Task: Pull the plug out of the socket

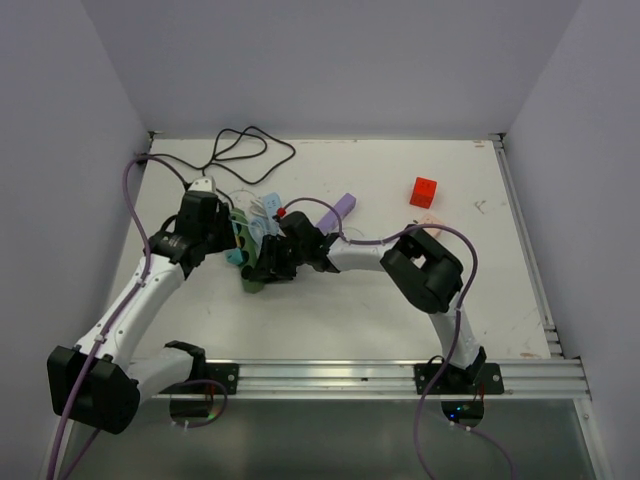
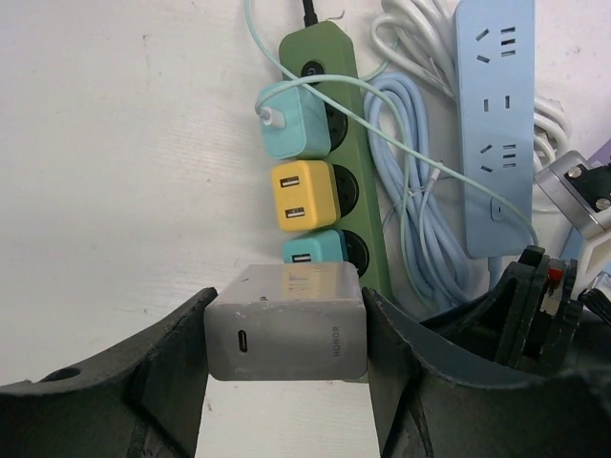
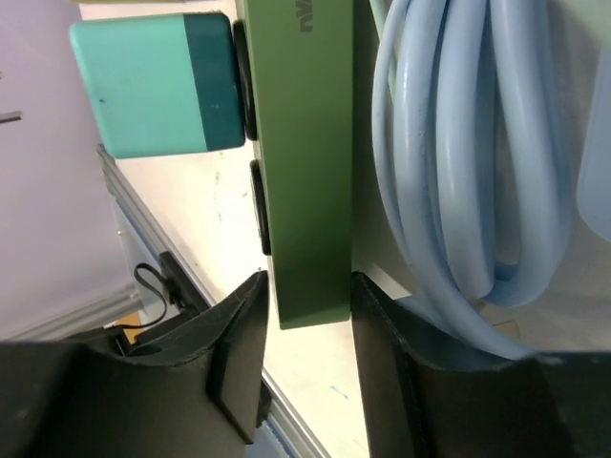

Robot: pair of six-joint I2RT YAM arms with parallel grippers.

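Observation:
My left gripper (image 2: pixel 286 329) is shut on a grey charger plug (image 2: pixel 286 320) and holds it just in front of the near end of the green socket strip (image 2: pixel 366 239). On the strip sit a teal plug with a cable (image 2: pixel 291 119), a yellow plug (image 2: pixel 304 196) and a small teal plug (image 2: pixel 313 248). In the right wrist view my right gripper (image 3: pixel 307 296) stands open astride the end of the green strip (image 3: pixel 305 143), with a thin gap at one finger. The last socket (image 3: pixel 258 205), below the teal plug (image 3: pixel 153 86), shows empty. From above, both grippers (image 1: pixel 237 240) (image 1: pixel 265 262) meet at the strip (image 1: pixel 252 278).
A light blue power strip (image 2: pixel 495 114) and a coiled pale blue cable (image 2: pixel 420 191) lie right beside the green strip. A red cube (image 1: pixel 424 191) and a purple block (image 1: pixel 340 210) sit farther right. A black cable (image 1: pixel 245 150) loops at the back. A metal rail (image 1: pixel 400 375) runs along the near edge.

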